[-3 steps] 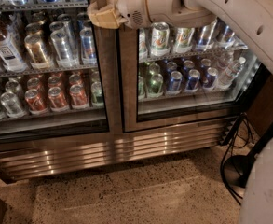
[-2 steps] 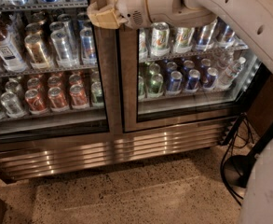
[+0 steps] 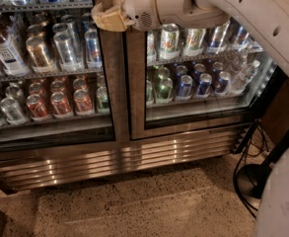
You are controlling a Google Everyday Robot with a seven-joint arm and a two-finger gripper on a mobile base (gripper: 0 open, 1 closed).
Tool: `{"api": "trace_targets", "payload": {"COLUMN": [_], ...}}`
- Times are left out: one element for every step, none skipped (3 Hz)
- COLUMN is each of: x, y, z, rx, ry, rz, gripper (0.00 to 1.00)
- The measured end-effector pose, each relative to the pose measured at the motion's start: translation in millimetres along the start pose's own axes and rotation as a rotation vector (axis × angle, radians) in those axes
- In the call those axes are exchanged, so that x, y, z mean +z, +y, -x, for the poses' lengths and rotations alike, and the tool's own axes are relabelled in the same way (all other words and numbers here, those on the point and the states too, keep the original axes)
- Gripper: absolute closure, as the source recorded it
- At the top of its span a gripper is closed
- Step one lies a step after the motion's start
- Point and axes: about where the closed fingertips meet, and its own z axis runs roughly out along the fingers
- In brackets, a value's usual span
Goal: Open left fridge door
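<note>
The fridge (image 3: pixel 119 158) fills the upper view, with a ribbed steel grille along its base. The left fridge door (image 3: pixel 115 93) is the glass pane on the left, with bottles and red and silver cans behind it. It looks flush with the frame, with a dark strip under its lower edge. My gripper (image 3: pixel 101 18), tan at the tip, is at the top of the steel upright where the two doors meet, against the left door's right edge. My white arm (image 3: pixel 183 4) reaches in from the upper right.
The right glass door (image 3: pixel 198 83) shows green and blue cans. Black cables (image 3: pixel 247 147) and a dark round base (image 3: pixel 250 179) lie on the floor at the right. My white body (image 3: pixel 282 201) fills the lower right corner. Speckled floor (image 3: pixel 134 206) runs along the front.
</note>
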Motion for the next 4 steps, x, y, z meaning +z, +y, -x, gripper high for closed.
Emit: {"api": "trace_targets", "payload": {"x": [-0.6, -2.3, -2.3, -2.7], "y": [1.7, 7.7, 7.7, 6.0], "z": [0.5, 1.4, 1.4, 1.6], "rx": [-0.002, -0.012, -0.011, -0.002], "ry": [0.001, 0.002, 0.002, 0.005], "rz": [0.006, 0.026, 0.026, 0.017], "gripper": [1.0, 1.0, 1.0, 1.0]}}
